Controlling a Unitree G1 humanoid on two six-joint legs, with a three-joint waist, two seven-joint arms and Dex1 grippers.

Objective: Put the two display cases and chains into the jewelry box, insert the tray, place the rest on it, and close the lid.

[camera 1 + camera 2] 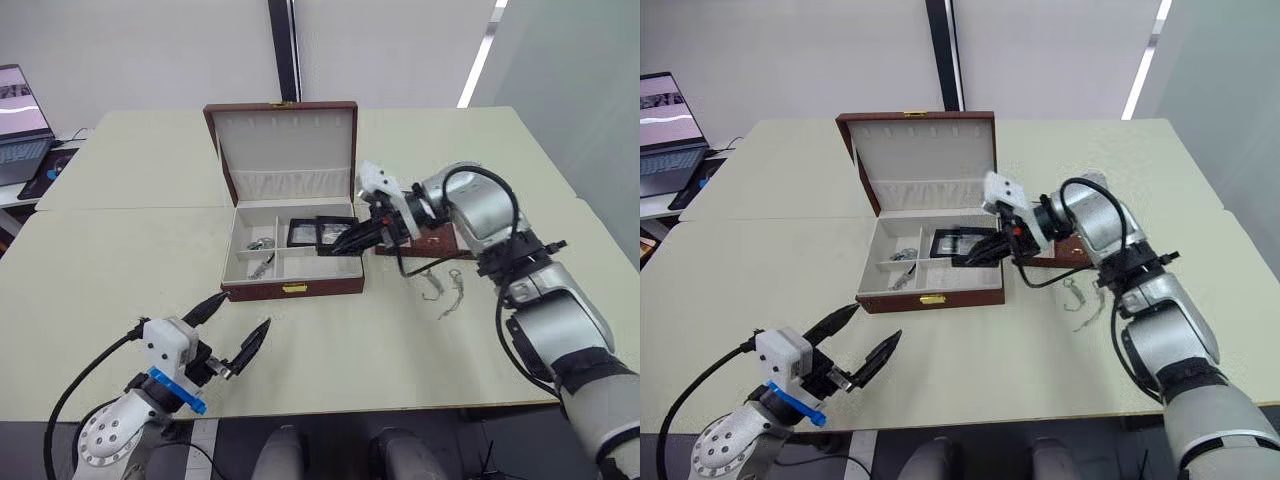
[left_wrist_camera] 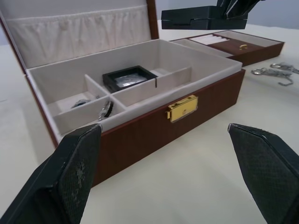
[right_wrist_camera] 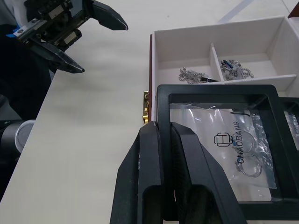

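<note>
The jewelry box (image 1: 295, 288) stands open at mid-table with its lid (image 1: 290, 150) upright. One display case (image 1: 302, 232) lies in the box's back compartment. My right gripper (image 1: 347, 240) is shut on the rim of the second display case (image 3: 224, 144) and holds it just above the box's right side. Some chains (image 1: 263, 244) lie in the left compartments. More chains (image 1: 447, 290) rest on the table to the right of the box. The tray (image 1: 440, 243) sits behind my right arm. Near the front edge, my left gripper (image 1: 230, 335) is open and holds nothing.
A laptop (image 1: 20, 130) stands on a side table at the far left. Bare table surface lies in front of the box and to its left.
</note>
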